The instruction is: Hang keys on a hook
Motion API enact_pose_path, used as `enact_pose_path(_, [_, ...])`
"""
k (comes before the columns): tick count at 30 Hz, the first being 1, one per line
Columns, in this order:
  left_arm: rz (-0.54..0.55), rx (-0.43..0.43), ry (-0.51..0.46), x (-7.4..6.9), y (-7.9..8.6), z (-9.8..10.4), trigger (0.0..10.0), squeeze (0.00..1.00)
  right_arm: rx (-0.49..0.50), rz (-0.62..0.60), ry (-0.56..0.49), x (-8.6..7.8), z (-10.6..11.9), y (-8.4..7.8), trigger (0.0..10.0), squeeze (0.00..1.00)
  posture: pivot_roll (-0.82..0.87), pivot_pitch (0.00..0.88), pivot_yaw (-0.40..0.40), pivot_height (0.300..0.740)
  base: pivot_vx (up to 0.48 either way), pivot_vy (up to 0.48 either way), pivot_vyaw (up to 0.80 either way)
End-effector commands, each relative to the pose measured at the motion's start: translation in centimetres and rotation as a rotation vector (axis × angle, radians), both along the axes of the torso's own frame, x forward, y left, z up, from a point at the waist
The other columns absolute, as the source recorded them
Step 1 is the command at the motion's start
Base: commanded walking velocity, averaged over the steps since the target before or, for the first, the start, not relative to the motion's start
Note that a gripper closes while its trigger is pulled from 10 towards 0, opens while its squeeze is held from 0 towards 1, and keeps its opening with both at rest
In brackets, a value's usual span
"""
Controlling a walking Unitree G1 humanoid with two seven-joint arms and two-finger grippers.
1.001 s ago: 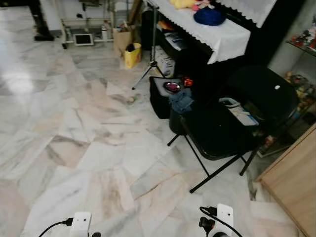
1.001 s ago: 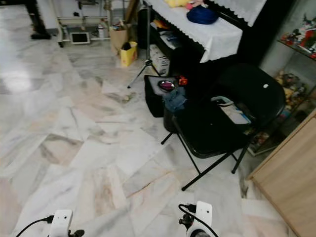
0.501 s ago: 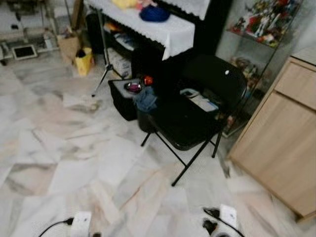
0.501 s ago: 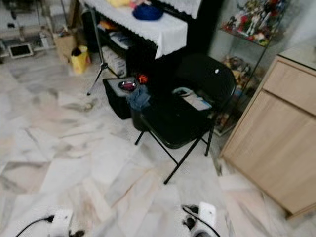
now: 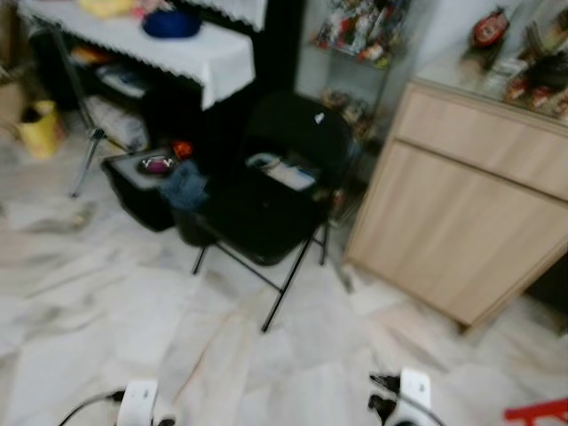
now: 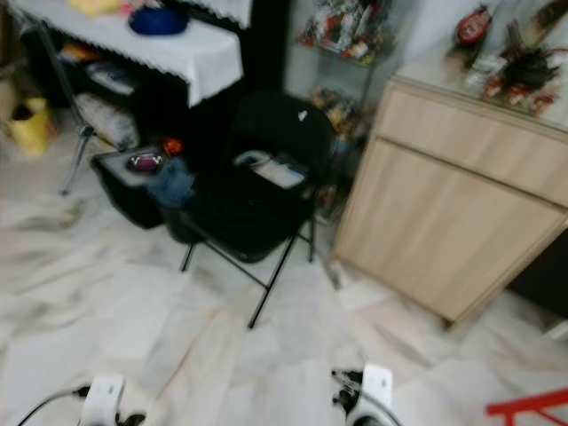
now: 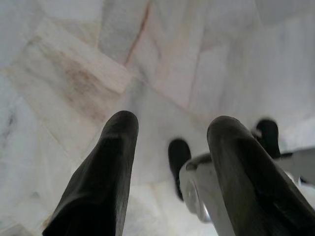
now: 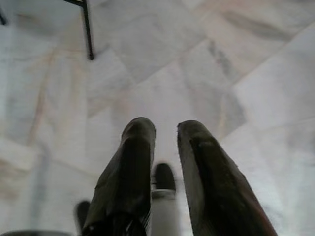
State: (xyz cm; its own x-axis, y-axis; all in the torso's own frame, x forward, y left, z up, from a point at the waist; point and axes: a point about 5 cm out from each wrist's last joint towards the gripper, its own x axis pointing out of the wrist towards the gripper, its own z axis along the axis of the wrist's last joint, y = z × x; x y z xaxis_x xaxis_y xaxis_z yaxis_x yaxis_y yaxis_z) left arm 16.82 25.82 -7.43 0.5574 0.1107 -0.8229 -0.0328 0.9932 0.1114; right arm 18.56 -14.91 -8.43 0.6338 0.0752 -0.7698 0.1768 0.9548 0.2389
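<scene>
The marble floor [image 5: 106, 311] is lying open in front of the robot and to its left, with wide free room there. A light wooden cabinet [image 5: 470, 213] is standing along the right side, small figures resting blurred on its top. A black folding chair [image 5: 266, 195] is standing just beside the cabinet's left edge, papers lying on its seat. Beside the chair a black bin [image 5: 146, 182] is holding a small round thing. The left gripper [image 7: 172, 142] is hanging above the floor, its fingers spread and holding nothing. The right gripper [image 8: 165, 142] is hanging likewise, fingers a little apart, empty. I cannot tell where the keys are.
</scene>
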Motion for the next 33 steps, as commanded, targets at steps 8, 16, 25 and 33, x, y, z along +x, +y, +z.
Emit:
enact_pose_path(8, [-0.052,0.008,0.008,1.2,-1.8,0.0,10.0,0.00,-0.004,0.011,0.019,-0.3,-0.2,-0.2,10.0,0.00,0.06,0.000,-0.071,0.740,0.000,0.000,-0.71])
enact_pose_path(16, [-0.078,-0.008,0.011,1.0,-3.2,-0.5,10.0,0.00,-0.006,-0.006,0.029,-0.7,-0.3,-0.7,10.0,0.00,0.05,0.000,-0.076,0.740,0.000,0.000,-0.71])
enact_pose_path(25, [-0.066,0.006,0.014,0.6,-2.5,-0.5,10.0,0.00,-0.007,-0.010,0.039,-1.0,-0.5,-0.8,10.0,0.00,0.06,0.000,-0.066,0.740,0.000,0.000,-0.71])
enact_pose_path(33, [-0.066,0.028,0.009,0.6,-1.5,-0.2,10.0,0.00,-0.026,-0.013,0.019,-0.4,-0.2,-0.7,10.0,0.00,0.06,0.000,-0.053,0.740,0.000,-0.113,-0.41])
